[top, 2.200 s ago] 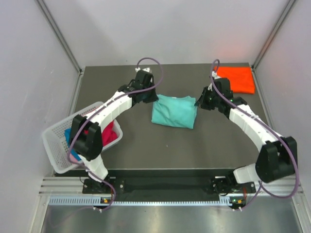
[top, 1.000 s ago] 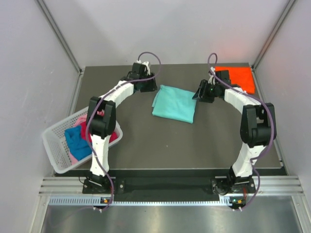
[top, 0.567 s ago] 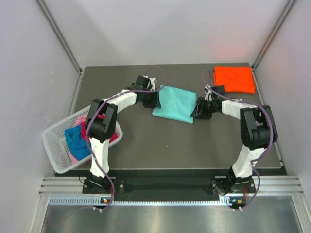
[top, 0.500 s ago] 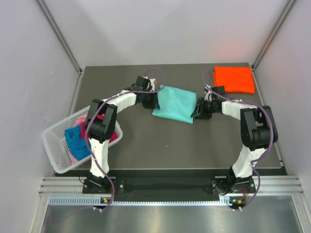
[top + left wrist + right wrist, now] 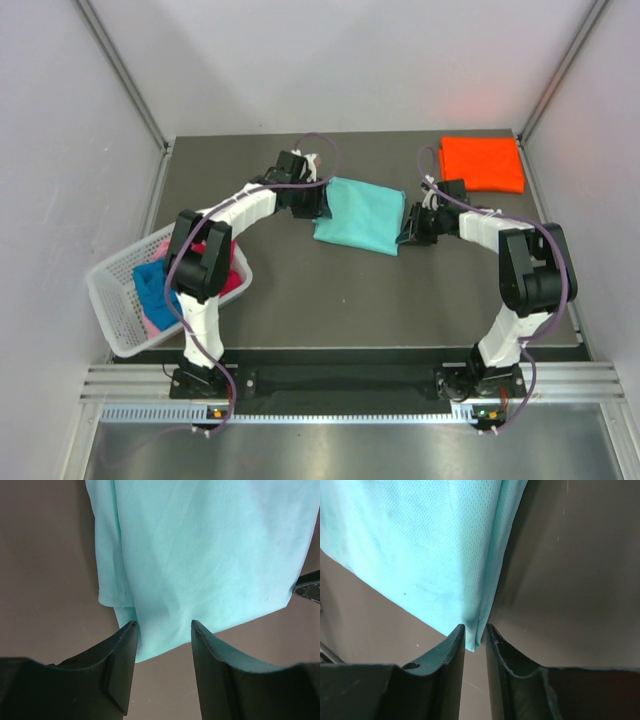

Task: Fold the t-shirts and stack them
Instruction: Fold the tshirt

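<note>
Left gripper (image 5: pixel 162 625) about half open, its dark fingers (image 5: pixel 120 665) straddling a corner of the teal t-shirt (image 5: pixel 360 212), with cloth between them but not pinched. Right gripper (image 5: pixel 475 626) is narrowed to a slit, around the shirt's hem corner, not yet pinching it. The teal piece is a folded rectangle of fine mesh knit, flat at the middle of the table (image 5: pixel 330 290), with the left gripper at its 9 o'clock edge and the right at 4 o'clock. An orange t-shirt (image 5: pixel 483 163), folded square, lies at 1 o'clock, and a white lattice basket (image 5: pixel 103 310) of crumpled shirts sits at 8 o'clock.

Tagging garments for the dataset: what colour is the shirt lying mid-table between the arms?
Plain teal, no print. The t-shirt shows best in the left wrist view.
</note>
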Motion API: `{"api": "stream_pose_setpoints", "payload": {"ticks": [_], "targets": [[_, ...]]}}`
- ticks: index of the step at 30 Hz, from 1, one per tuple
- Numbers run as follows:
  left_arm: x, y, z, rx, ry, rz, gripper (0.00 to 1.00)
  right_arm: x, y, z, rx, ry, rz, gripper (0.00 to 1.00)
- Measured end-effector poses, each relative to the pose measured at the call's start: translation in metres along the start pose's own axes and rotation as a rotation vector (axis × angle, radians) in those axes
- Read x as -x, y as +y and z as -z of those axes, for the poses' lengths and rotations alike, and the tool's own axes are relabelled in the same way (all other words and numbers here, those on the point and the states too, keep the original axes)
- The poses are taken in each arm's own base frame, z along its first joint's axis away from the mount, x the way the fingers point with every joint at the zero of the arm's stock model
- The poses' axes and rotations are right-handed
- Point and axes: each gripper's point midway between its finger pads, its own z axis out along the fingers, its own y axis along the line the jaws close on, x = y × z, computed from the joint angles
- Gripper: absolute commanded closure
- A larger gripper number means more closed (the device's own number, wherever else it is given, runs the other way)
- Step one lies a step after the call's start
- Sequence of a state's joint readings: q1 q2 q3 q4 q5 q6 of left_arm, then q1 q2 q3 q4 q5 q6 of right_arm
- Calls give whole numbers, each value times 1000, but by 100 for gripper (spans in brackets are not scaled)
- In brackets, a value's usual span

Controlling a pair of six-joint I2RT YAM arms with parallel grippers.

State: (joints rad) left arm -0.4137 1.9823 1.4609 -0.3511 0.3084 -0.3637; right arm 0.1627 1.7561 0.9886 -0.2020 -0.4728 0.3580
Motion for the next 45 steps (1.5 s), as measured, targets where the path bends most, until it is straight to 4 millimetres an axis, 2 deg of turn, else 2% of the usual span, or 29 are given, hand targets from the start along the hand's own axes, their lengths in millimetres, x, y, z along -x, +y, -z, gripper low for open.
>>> {"api": "stream_pose_setpoints", "payload": {"ticks": [4,7,15,17,25,28,30,31,38,42,45], "targets": [[15,1,0,2,-24,-19,49,0,0,0,0,0,0,74],[21,8,0,-4,-31,-12,56,0,0,0,0,1,-1,74],[39,48,12,-4,-64,79,59,0,0,0,0,1,-1,71],[39,53,10,-5,-61,88,60,0,0,0,0,1,-1,71],[10,58,-22,-40,30,113,60,0,1,0,6,1,-1,66],[7,56,-28,-65,39,121,63,0,2,0,10,0,-2,66],[8,53,-30,-82,36,125,85,1,3,0,14,-3,-3,69],[8,52,-30,-90,38,128,100,2,3,-1,18,-6,-4,71],[-9,47,-31,-117,49,216,100,8,7,-2,35,-29,-18,94],[-22,45,-26,-112,45,265,100,10,8,-3,37,-36,-29,96],[-27,43,-25,-116,34,280,100,8,7,-3,34,-35,-34,94]]}}
